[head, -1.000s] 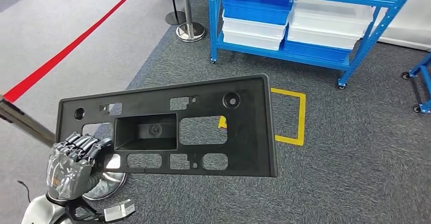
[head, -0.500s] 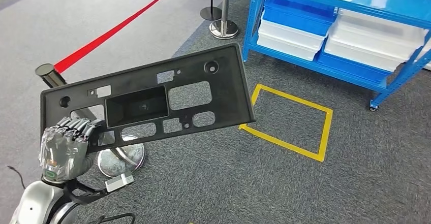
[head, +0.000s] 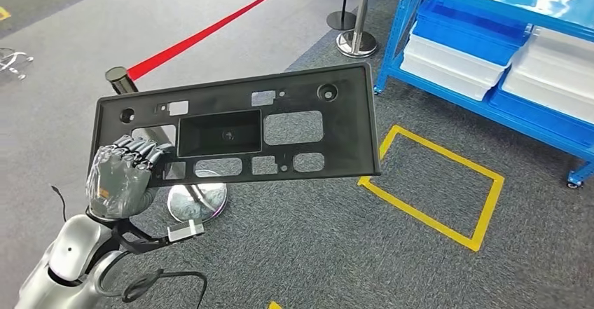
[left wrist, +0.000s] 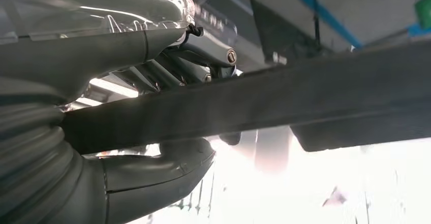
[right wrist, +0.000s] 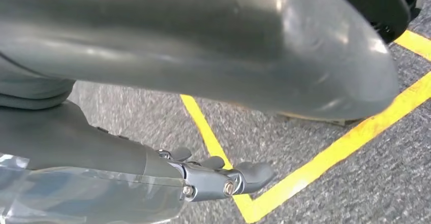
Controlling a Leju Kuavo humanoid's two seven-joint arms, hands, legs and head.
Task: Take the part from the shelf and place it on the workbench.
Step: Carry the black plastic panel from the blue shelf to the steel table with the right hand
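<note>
Here, left robot hand (head: 122,176) gripping part (head: 238,130)

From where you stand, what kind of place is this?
Probably a factory or warehouse test area: a blue shelf with plastic bins, a red barrier belt on posts, and yellow floor marking on grey carpet.

The left hand (head: 125,177) grips the near-left corner of the black panel (head: 238,123), held above grey carpet. A blue shelf (head: 504,50) with bins stands far right.
</note>
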